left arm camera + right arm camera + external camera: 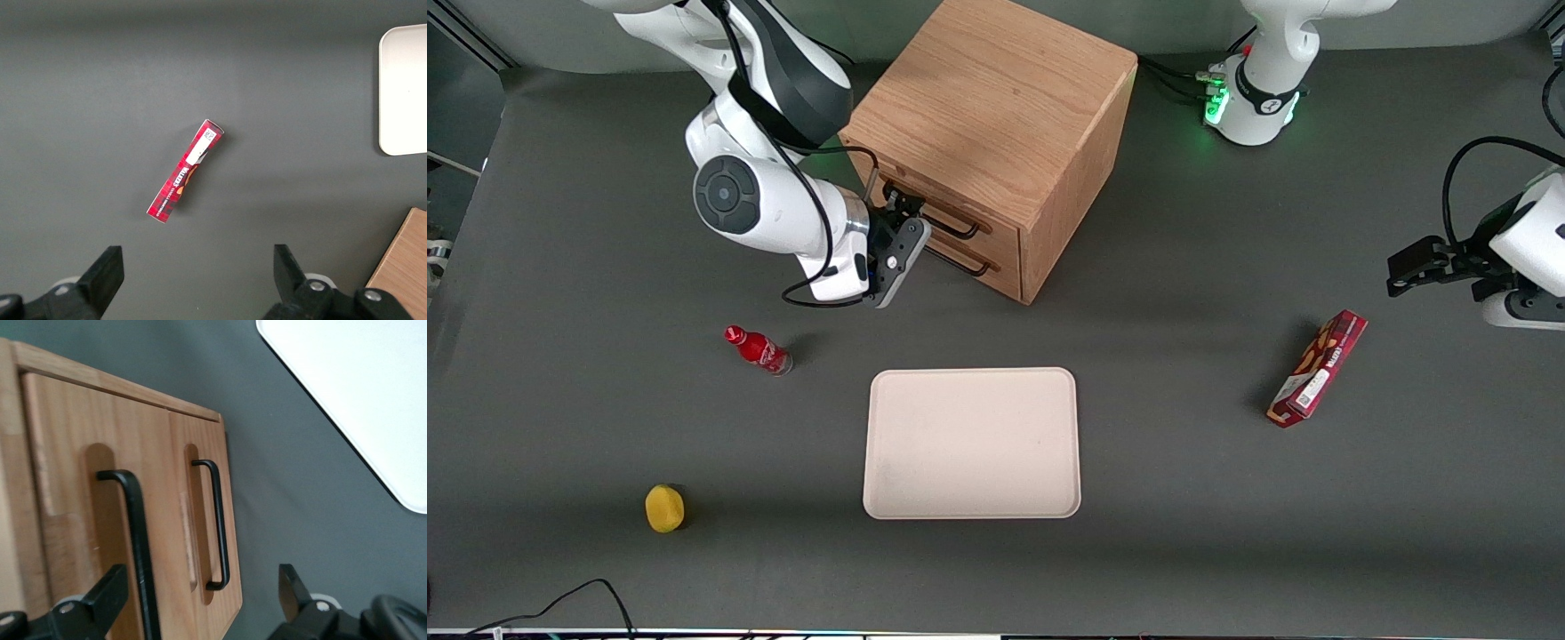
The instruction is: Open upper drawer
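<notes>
The wooden cabinet (996,107) stands at the back of the table, its front turned toward the working arm's end. The upper drawer (67,493) looks shut; its long black bar handle (135,540) also shows in the front view (959,229). The lower drawer (200,487) with its matching handle (219,520) sits beneath it, also shut. My gripper (201,583) is open, right in front of the drawer fronts (898,213). The upper handle runs between the jaws, close to one finger (110,590). The other finger (290,583) hangs past the cabinet's lower edge. Nothing is held.
A cream tray (971,442) lies nearer the front camera than the cabinet. A small red bottle (758,349) and a yellow ball-like object (664,508) lie toward the working arm's end. A red snack box (1318,368) lies toward the parked arm's end.
</notes>
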You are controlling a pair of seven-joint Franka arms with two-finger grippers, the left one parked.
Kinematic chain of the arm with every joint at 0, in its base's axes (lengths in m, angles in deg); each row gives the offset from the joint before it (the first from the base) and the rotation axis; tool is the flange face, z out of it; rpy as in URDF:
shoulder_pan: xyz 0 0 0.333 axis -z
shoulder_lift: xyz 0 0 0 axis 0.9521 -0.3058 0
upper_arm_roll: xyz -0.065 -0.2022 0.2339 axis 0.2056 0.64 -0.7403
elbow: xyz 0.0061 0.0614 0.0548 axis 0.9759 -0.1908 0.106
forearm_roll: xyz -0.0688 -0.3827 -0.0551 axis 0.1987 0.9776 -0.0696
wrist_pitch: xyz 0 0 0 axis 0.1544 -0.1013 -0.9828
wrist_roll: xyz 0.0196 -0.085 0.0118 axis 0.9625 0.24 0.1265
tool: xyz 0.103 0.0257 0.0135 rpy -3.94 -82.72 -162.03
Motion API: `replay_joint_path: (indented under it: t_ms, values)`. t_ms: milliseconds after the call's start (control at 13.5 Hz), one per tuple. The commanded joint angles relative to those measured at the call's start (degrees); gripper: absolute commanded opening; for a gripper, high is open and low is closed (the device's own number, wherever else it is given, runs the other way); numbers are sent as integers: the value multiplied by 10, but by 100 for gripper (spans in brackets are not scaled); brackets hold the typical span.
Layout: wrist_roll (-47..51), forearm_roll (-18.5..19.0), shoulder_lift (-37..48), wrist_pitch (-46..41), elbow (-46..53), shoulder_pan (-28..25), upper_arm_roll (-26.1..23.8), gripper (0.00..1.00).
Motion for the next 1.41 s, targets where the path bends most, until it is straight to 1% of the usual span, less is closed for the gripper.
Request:
replay_joint_path:
  t_ms: [0,370,741,1185,1333]
  values:
    - [-17,-3,28,32,-41,4,-6,100]
    - [-16,-12,32,35,-62,3,-9,100]
    - [-15,-34,36,34,-70,5,-13,100]
    - [-16,-33,35,56,-86,4,-13,100]
    - [-17,-26,34,57,-84,5,-13,100]
